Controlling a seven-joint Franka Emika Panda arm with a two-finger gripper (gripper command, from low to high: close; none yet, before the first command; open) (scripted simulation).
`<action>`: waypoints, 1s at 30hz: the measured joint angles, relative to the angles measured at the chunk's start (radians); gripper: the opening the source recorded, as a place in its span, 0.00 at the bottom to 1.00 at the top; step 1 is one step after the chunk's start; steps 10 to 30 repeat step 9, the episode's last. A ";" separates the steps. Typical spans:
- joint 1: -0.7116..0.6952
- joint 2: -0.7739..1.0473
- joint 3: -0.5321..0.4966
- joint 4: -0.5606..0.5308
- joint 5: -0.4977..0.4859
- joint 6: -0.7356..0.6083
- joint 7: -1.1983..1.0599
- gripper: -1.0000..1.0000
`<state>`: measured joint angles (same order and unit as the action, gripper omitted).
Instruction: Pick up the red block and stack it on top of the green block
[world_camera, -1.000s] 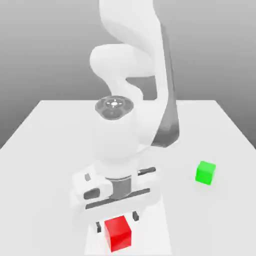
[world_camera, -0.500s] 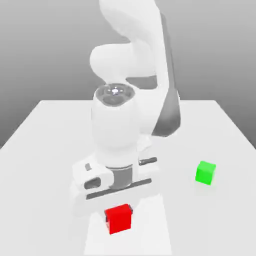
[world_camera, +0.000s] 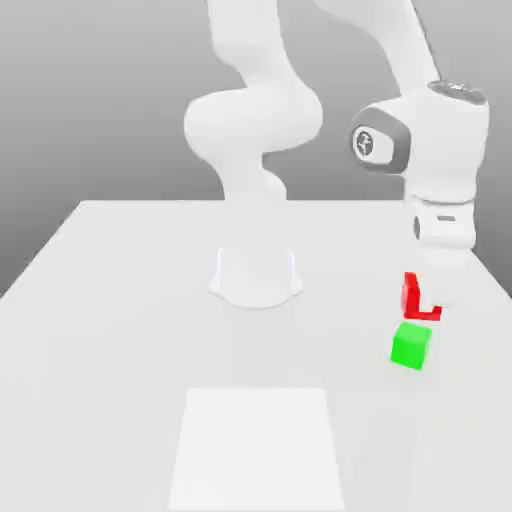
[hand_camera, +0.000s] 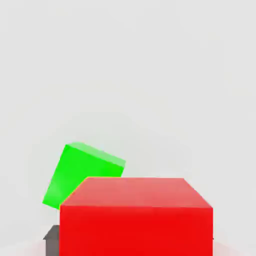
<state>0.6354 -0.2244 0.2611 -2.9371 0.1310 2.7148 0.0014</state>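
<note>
The red block (world_camera: 412, 296) hangs in the air at the exterior view's right, held under the white hand, with my gripper (world_camera: 424, 302) shut on it. Part of the cube is covered by the white fingers. The green block (world_camera: 411, 345) rests on the table just below the red one, with a small gap between them. In the hand view the red block (hand_camera: 136, 216) sits close to the camera, and the green block (hand_camera: 80, 175) lies beyond it, offset to one side and turned at an angle. A dark finger pad (hand_camera: 51, 239) presses against the red block's side.
The arm's white base (world_camera: 256, 275) stands mid-table, to the exterior view's left of the blocks. The white table (world_camera: 120, 300) carries a lighter rectangular patch (world_camera: 258, 445) near its front edge. The table's right edge runs well to the right of the green block.
My gripper shut on the red block at the table's front, lifted it, and swung it to the exterior view's right, above the green block. The green block stayed put.
</note>
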 joint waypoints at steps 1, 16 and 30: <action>-0.005 0.029 0.008 -0.002 -0.016 0.031 0.009 0.00; -0.049 0.228 0.001 0.002 -0.148 0.222 0.097 1.00; -0.049 0.228 0.001 0.002 -0.148 0.222 0.097 1.00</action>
